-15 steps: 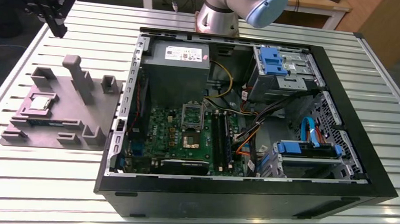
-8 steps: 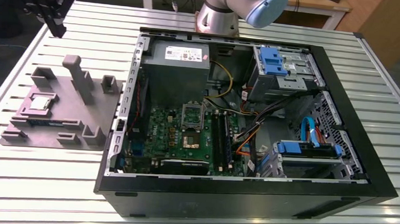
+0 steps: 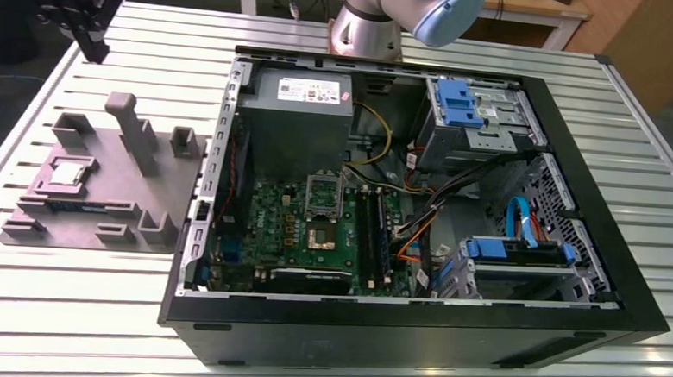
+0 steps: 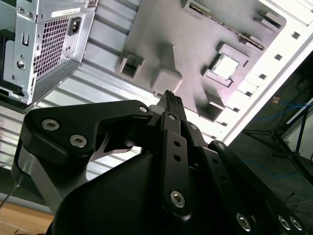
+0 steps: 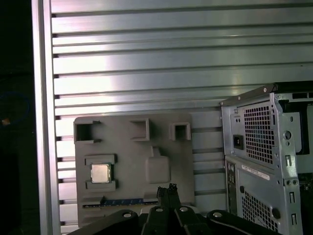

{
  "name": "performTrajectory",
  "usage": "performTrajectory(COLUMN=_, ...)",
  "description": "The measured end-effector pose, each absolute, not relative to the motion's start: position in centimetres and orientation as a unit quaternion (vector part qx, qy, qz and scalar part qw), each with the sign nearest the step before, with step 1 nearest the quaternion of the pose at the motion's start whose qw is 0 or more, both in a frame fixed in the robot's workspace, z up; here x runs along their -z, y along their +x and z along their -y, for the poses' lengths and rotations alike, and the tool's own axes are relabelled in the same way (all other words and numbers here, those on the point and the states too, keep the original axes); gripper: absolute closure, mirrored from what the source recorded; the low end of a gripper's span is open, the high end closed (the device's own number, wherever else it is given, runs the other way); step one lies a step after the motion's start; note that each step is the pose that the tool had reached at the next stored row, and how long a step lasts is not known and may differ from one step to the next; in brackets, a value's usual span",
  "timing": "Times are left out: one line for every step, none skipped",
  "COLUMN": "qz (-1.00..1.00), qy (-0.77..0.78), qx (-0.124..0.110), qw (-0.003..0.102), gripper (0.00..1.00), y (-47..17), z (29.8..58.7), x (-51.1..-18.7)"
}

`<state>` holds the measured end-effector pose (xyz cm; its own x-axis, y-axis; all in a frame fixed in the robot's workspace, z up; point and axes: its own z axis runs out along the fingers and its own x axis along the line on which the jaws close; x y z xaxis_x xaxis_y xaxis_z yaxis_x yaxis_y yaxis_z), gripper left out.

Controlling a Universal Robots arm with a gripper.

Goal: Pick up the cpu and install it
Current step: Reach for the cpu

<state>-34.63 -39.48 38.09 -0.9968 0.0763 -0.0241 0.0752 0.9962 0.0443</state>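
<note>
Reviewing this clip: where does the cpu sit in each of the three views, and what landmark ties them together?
Exterior view: the cpu sits in a recess of the grey holder, at the exterior view's left, beside the computer case.
First wrist view: the cpu in that recess, beyond the pincer.
Second wrist view: the same, past the pincer.
Shared landmark: the grey holder.

Table (image 3: pixel 77 313) carries a parts holder (image 3: pixel 112 185) on the exterior view's left and an open computer case (image 3: pixel 421 340) just beside it on the right. The cpu (image 3: pixel 67 173) lies in a recess on the holder. In the case, the motherboard (image 3: pixel 311 230) lies flat, with the power supply (image 3: pixel 301 96) behind it.
</note>
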Motion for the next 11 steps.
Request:
performTrajectory(qz=-0.999, qy=0.038, qx=-0.022, qw=0.013, gripper=0.9, y=-34.69, z=39.48, x=-38.09)
performTrajectory(qz=-0.999, qy=0.038, qx=-0.022, qw=0.013, gripper=0.9, y=-34.75, z=39.48, x=-38.08)
performTrajectory(qz=-0.999, qy=0.038, qx=-0.022, qw=0.013, gripper=0.9, y=-34.85, z=39.49, x=-38.07)
performTrajectory(qz=-0.999, qy=0.038, qx=-0.022, qw=0.013, gripper=0.9, y=-34.89, z=39.48, x=-38.06)
performTrajectory(qz=-0.999, qy=0.038, qx=-0.022, qw=0.013, gripper=0.9, y=-34.94, z=39.48, x=-38.06)
performTrajectory(qz=-0.999, qy=0.038, qx=-0.022, qw=0.012, gripper=0.9, y=-35.03, z=39.48, x=-38.06)
performTrajectory(qz=-0.999, qy=0.038, qx=-0.022, qw=0.01, gripper=0.9, y=-35.12, z=39.48, x=-38.04)
performTrajectory(qz=-0.999, qy=0.038, qx=-0.022, qw=0.007, gripper=0.9, y=-35.22, z=39.48, x=-38.03)
performTrajectory(qz=-0.999, qy=0.038, qx=-0.023, qw=0.003, gripper=0.9, y=-35.33, z=39.48, x=-38.02)
performTrajectory(qz=-0.999, qy=0.038, qx=-0.022, qw=0.0, gripper=0.9, y=-35.44, z=39.48, x=-38.0)
performTrajectory(qz=-0.999, qy=0.038, qx=-0.022, qw=-0.003, gripper=0.9, y=-35.57, z=39.48, x=-38.0)
